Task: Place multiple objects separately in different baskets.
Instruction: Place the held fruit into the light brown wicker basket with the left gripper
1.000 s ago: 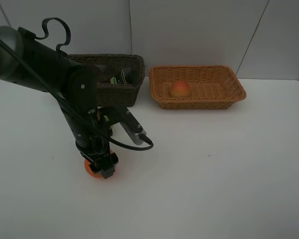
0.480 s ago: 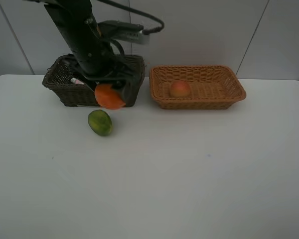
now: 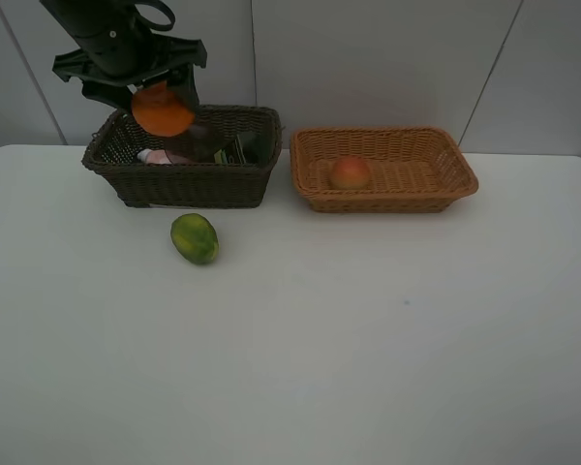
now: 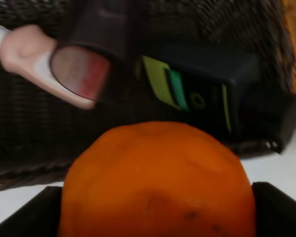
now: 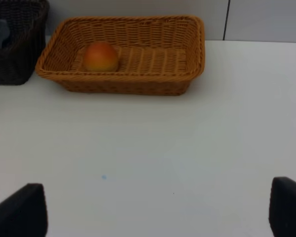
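My left gripper is shut on the orange, holding it in the air over the left part of the dark brown basket. In the left wrist view the orange fills the space between the black fingers. Below it the basket holds a pink bottle, a mauve cup and a dark green bottle. The green fruit lies on the table in front of that basket. A peach-like fruit rests in the tan basket. My right gripper is open, well above the table.
The two baskets stand side by side at the back of the white table, against a pale wall. The right arm does not show in the exterior high view. In the right wrist view the tan basket lies ahead of the open fingers.
The left arm has lifted the orange from the front left of the table, up and back, to above the dark basket. The green fruit it was hiding now shows.
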`<state>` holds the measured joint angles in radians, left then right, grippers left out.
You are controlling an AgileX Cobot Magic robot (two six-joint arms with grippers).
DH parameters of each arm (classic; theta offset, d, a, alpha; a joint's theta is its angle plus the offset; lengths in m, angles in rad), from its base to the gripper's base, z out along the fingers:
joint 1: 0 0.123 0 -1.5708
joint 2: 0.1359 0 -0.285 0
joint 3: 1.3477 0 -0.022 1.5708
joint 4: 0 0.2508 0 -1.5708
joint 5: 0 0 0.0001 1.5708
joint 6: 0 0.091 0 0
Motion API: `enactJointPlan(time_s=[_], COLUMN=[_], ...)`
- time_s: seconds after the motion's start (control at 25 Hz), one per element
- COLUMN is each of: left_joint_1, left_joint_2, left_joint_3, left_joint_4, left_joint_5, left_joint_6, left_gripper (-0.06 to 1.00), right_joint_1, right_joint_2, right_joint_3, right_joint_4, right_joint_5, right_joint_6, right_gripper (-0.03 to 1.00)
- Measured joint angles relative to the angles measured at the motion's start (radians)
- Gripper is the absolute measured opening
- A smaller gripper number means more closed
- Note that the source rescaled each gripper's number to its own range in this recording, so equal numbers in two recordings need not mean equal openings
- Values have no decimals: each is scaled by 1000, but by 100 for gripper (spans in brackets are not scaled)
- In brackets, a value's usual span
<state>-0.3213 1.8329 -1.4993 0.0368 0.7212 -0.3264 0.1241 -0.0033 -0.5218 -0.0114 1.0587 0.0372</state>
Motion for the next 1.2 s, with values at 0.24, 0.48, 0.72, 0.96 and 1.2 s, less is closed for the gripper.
enactJointPlan(time_s=[0.24,0.48,0.72,0.96,1.2], left_joint_1=[-2,-69,-184,-273,-334], left_joint_2=[6,90,231,358,456], left_joint_3=[0,-88,-280,-401,-407], left_joint_4=[-15,-20,-22,-24,-24], left_joint_5=[-54,-59,-60,-118,-257], left_joint_6=[-1,0,2,61,126], left_gripper=[92,92,92,92,92], right_joint_1=[0,0,0,0,0], right_joint_2=[0,0,0,0,0], right_joint_3=[0,0,0,0,0], right_joint_4=[0,0,0,0,1], right_joint_5=[0,0,0,0,0], right_joint_6=[0,0,0,0,0], right_gripper=[97,97,97,97,97])
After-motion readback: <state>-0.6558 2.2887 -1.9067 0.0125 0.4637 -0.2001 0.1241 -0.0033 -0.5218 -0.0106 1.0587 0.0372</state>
